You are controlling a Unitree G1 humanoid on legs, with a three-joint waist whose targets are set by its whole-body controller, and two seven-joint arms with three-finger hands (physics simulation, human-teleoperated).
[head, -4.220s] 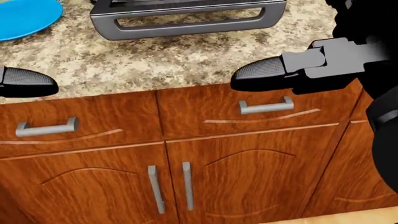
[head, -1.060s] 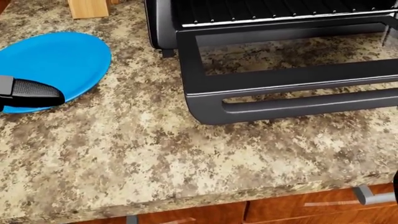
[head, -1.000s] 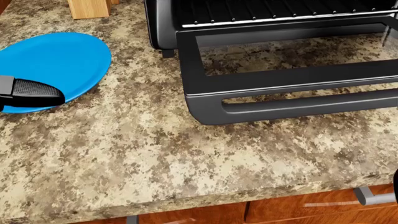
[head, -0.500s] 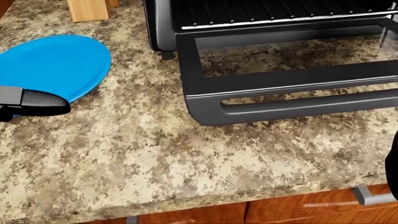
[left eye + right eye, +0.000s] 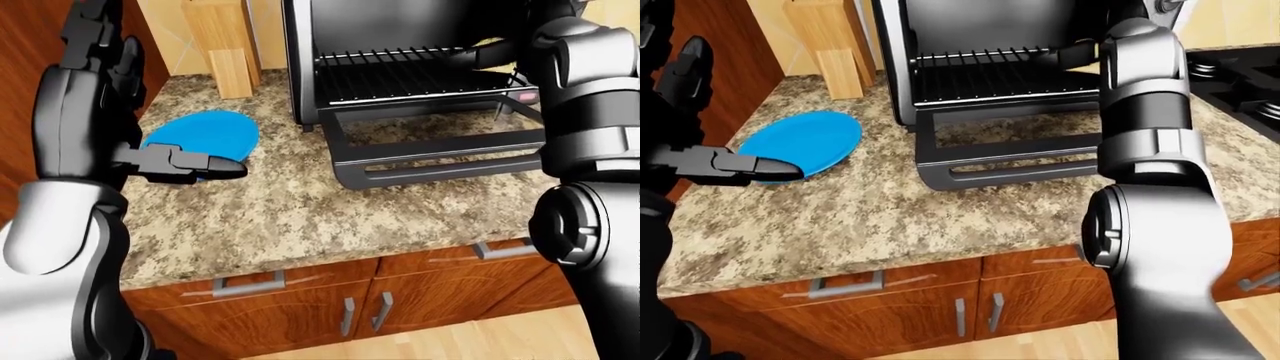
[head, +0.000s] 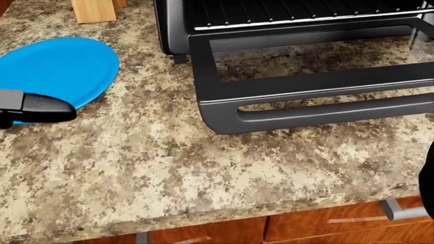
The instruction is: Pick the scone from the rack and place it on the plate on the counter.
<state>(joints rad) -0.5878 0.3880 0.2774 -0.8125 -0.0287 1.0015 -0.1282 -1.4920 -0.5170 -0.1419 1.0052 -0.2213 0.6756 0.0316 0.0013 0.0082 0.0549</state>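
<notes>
The blue plate (image 6: 64, 63) lies on the granite counter at the left. A black toaster oven (image 5: 300, 67) stands to its right with its door (image 6: 305, 91) folded down and its wire rack (image 5: 410, 71) showing. I see a bit of the scone at my right hand. My left hand (image 6: 40, 108) hovers over the plate's lower edge with its fingers stretched out and nothing in it. My right arm reaches over the door, and my right hand (image 5: 1080, 54) is at the rack's right end. My forearm mostly hides that hand, so its grip does not show.
A wooden knife block (image 5: 220, 45) stands above the plate, by a wooden wall on the left. A stove top (image 5: 1240, 82) lies right of the oven. Wooden drawers and cabinet doors (image 5: 350, 300) run under the counter's edge.
The camera has risen from the cabinet fronts to the counter and oven. My right hand has left the head view. In the last second my left finger rose slightly in the head view.
</notes>
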